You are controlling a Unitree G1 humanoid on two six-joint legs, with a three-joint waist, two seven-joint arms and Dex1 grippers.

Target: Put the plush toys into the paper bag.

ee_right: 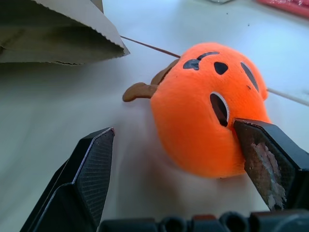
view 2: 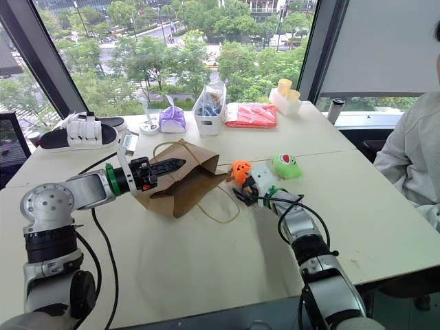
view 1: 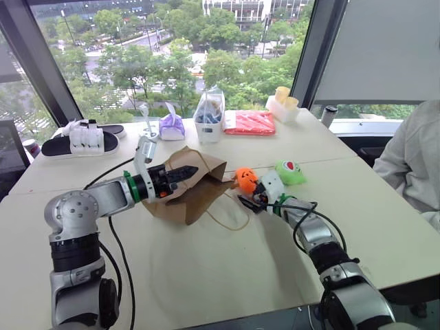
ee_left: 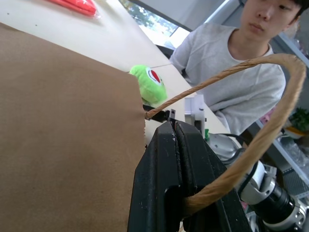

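Note:
The brown paper bag (view 1: 196,192) lies on its side on the white table (view 1: 206,275), mouth toward the toys. My left gripper (view 1: 184,172) is shut on the bag's twisted handle (ee_left: 270,121) and holds the upper edge off the table. The orange plush toy (view 1: 245,180) sits just right of the bag's mouth, and the green frog toy (view 1: 290,172) lies right of it. My right gripper (ee_right: 174,130) is open, low on the table, with the orange toy (ee_right: 207,111) between its fingers; one pad (ee_right: 260,154) touches the toy's side.
Along the window stand a purple cloth bundle (view 1: 171,127), a clear bag of blue items (view 1: 210,117), a red packet (view 1: 249,122) and yellow cups (view 1: 284,100). A pair of black and white sandals (view 1: 82,139) lies far left. A person in grey (view 1: 412,161) sits at the right.

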